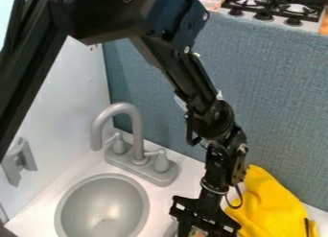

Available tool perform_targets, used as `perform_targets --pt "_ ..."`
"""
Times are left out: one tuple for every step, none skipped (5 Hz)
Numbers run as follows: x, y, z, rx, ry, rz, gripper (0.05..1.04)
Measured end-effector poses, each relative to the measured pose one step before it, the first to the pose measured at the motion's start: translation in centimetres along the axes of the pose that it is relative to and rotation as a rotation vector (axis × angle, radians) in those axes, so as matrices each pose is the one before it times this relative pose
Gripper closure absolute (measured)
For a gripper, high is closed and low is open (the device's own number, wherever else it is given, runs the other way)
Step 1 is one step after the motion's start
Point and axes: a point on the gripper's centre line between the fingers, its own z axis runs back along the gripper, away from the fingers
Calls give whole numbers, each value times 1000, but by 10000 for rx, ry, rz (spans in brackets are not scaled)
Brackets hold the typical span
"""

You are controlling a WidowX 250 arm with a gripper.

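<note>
The black gripper (pixel 204 221) hangs low over the white counter at the bottom edge, right of the round grey sink (pixel 102 207). Part of a small multicoloured thing (pixel 197 232) appears at the gripper's lower end, mostly cut off by the bottom edge; whether it is held cannot be told. Beside the gripper on the right lies a crumpled yellow cloth (pixel 272 205). A grey rounded object (pixel 171 229) shows just left of the gripper, partly hidden.
A grey faucet (pixel 137 135) with two handles stands behind the sink. A blue-grey wall panel (pixel 275 92) rises behind the counter, with a stove (pixel 272 10) beyond it. On the white left wall is a grey bracket (pixel 19 161).
</note>
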Motion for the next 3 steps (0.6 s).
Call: perform_targets --pt "-1049 426 1684 -168 -247 14 495" --pt "-1793 864 2775 -323 37 -6 495" --pt "-1577 2837 943 1004 902 1053 495"
